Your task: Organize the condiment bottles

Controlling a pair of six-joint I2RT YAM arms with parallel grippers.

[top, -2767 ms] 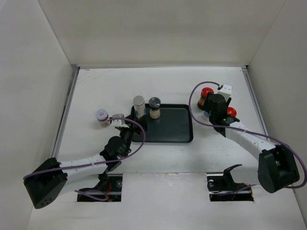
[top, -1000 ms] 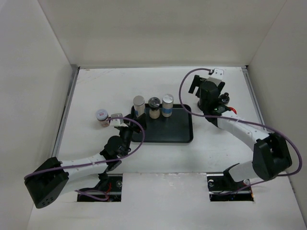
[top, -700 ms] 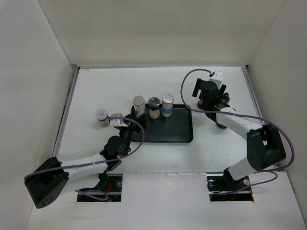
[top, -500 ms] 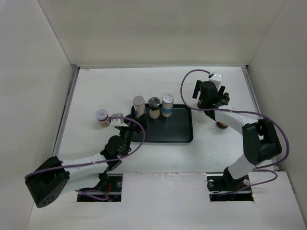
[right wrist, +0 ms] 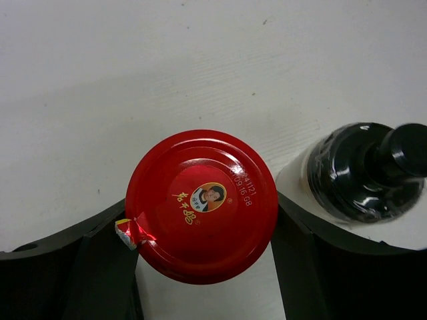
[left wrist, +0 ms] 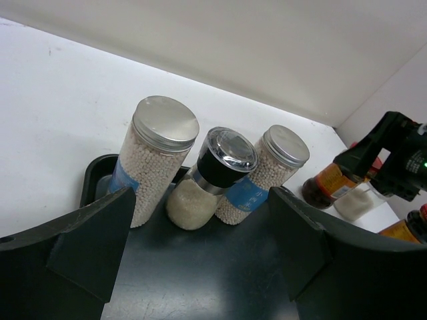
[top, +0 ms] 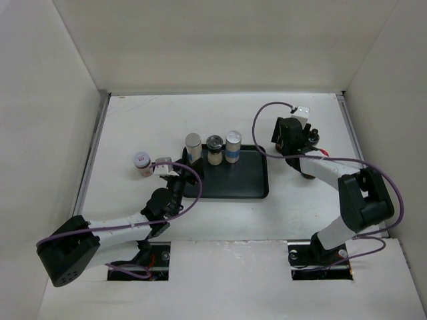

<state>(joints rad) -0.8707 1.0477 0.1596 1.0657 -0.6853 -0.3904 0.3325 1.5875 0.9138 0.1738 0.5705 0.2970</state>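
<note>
Right fingers (right wrist: pixel 100 267) now closed onto red-capped jar (right wrist: pixel 202 205), black-capped bottle (right wrist: pixel 363 173) just beside

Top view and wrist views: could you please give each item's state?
Tray: flat, holding three containers.
Left silver-lidded jar: upright on tray.
Grinder: upright on tray.
Right silver-lidded jar: upright on tray.
Small pale-lidded jar: upright on table, off the tray.
Red-capped jar: upright, capped, gripped.
Black-capped bottle: upright, capped, beside the red-capped jar.
Left hand: open, empty.
Right hand: closed on red-capped jar.
</note>
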